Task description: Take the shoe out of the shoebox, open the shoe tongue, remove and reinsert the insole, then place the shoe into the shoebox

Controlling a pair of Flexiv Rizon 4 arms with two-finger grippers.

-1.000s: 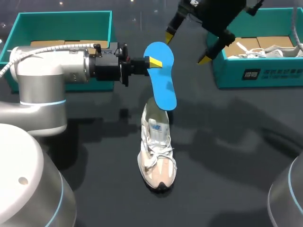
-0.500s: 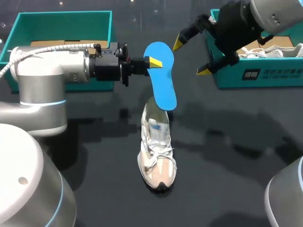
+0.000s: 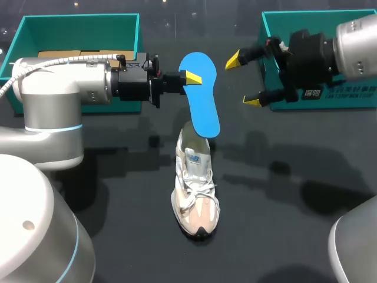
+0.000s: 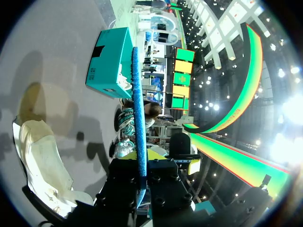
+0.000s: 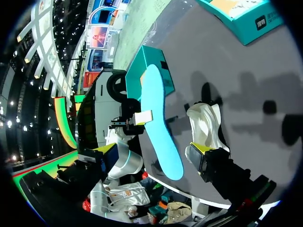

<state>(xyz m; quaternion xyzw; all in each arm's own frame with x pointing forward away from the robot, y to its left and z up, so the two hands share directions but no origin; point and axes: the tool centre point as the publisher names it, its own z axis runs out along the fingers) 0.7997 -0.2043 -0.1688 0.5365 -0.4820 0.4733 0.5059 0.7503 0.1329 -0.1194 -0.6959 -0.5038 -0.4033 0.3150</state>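
Fingers of the left gripper [image 3: 192,78] are clamping the blue insole [image 3: 201,97] by its edge near the upper end, holding it in the air above the table [image 3: 118,194]; the left wrist view is showing it edge-on between the fingers. A teal shoebox [image 3: 76,23] is sitting at the far left behind that arm. At centre the white sneaker [image 3: 195,191] is standing on its sole, out of any box, toe toward the camera, with the insole's low end hanging over its heel opening; contact cannot be told. Right of it, the right gripper [image 3: 243,80] is hovering spread wide and grasping nothing, beside the insole, in front of a second teal shoebox [image 3: 330,97]. Judging progress: shoe out, mouth looking opened, insole removed. Left to do: reinserting the insole and putting the sneaker into a box.
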